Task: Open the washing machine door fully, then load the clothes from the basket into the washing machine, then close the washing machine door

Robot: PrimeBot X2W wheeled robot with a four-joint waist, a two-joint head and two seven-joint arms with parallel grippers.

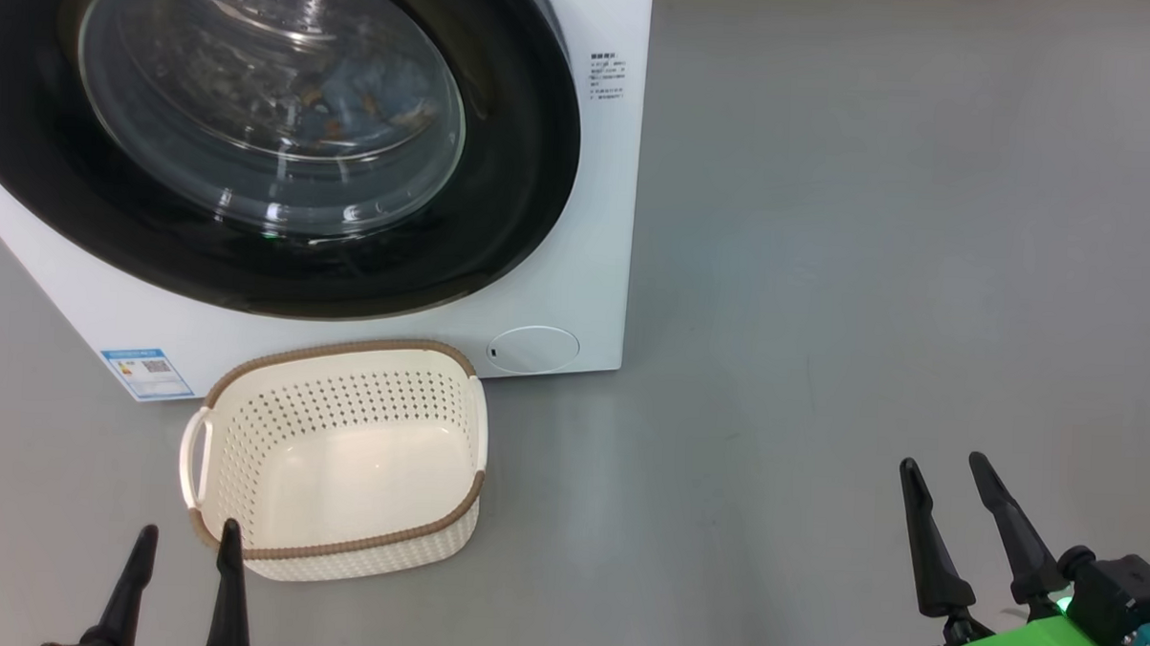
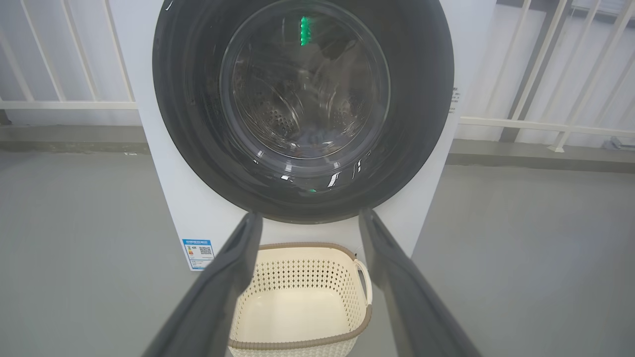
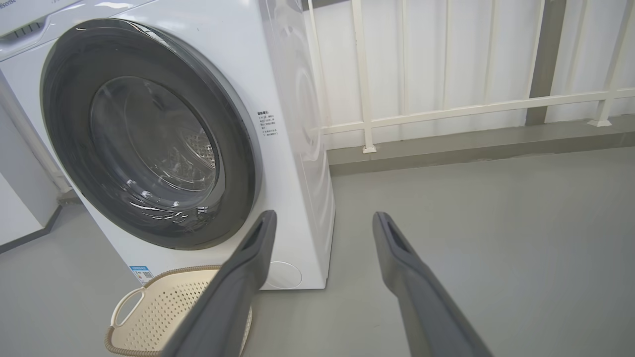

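Note:
The white washing machine (image 1: 579,218) (image 2: 163,163) (image 3: 292,124) stands with its round black-rimmed door (image 1: 502,215) (image 2: 421,99) (image 3: 64,124) flat against its front. Through the glass, light blue clothes (image 1: 353,95) with orange-brown patches lie in the drum. The cream basket (image 1: 341,458) (image 2: 302,307) (image 3: 149,317) sits on the floor before the machine, with nothing inside. My left gripper (image 1: 188,539) (image 2: 307,218) is open near the basket's front corner. My right gripper (image 1: 943,465) (image 3: 322,218) is open over bare floor, well right of the machine.
Grey floor (image 1: 873,276) stretches to the right of the machine. A white railing (image 3: 446,106) runs behind it along a low kerb. A small round white flap (image 1: 533,348) sits at the machine's lower right, a blue sticker (image 1: 146,370) at its lower left.

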